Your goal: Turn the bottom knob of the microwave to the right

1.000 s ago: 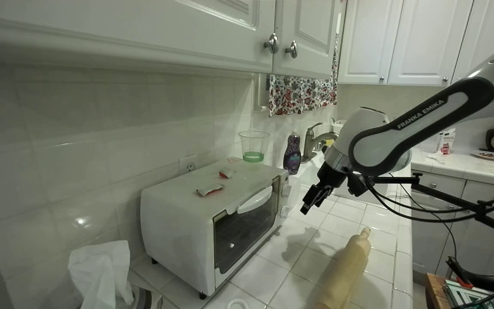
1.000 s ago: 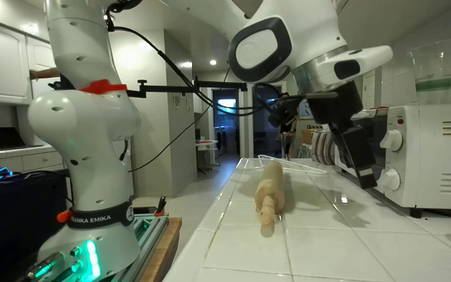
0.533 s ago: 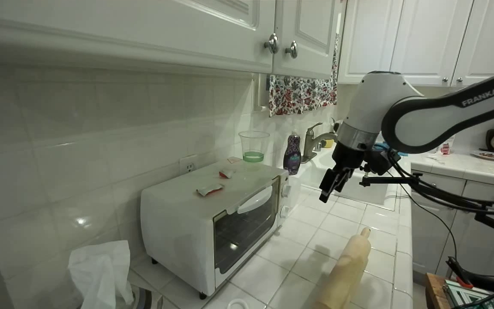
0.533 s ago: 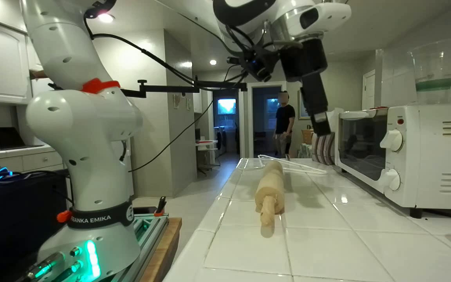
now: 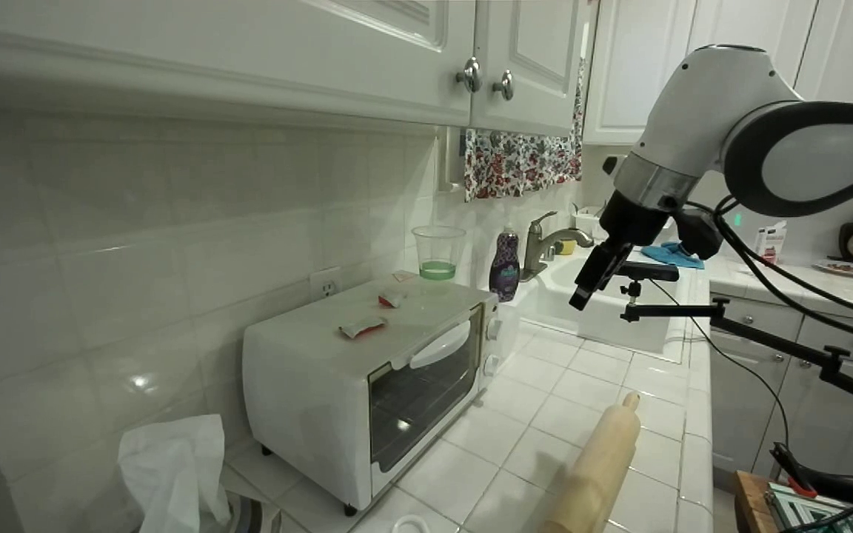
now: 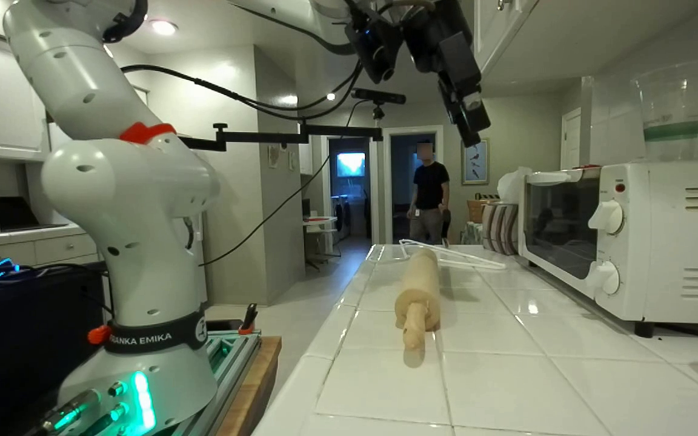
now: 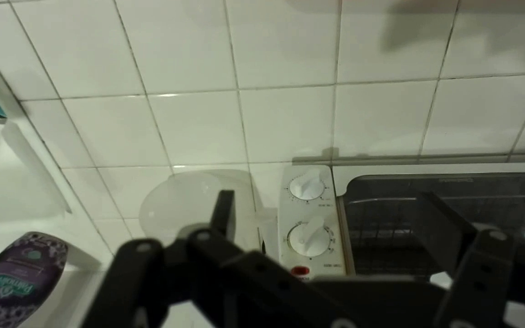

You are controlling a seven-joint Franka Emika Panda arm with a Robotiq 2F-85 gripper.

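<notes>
The gripper [image 6: 475, 134], wide, has backed from the bottom knob [image 6: 603, 277] toward the counter's front edge [image 6: 306, 375]; turn possibly done.

On my screen, in an exterior view, I read "RANKA EMIKA" in pale capitals on the black band [image 6: 158, 336] around the foot of the white robot arm [image 6: 155, 260], past the long outer edge of the white-tiled counter [image 6: 500, 387]; the start of the first word is unclear to me. In the wrist view I make out "Palmolive", upside down, on the purple plastic bottle [image 7: 21, 278] near the counter's edge by the white sink [image 7: 21, 187]. Print on the narrow white control panel [image 7: 299, 209] of the boxy toaster oven [image 6: 658, 242] is too small to read.
</notes>
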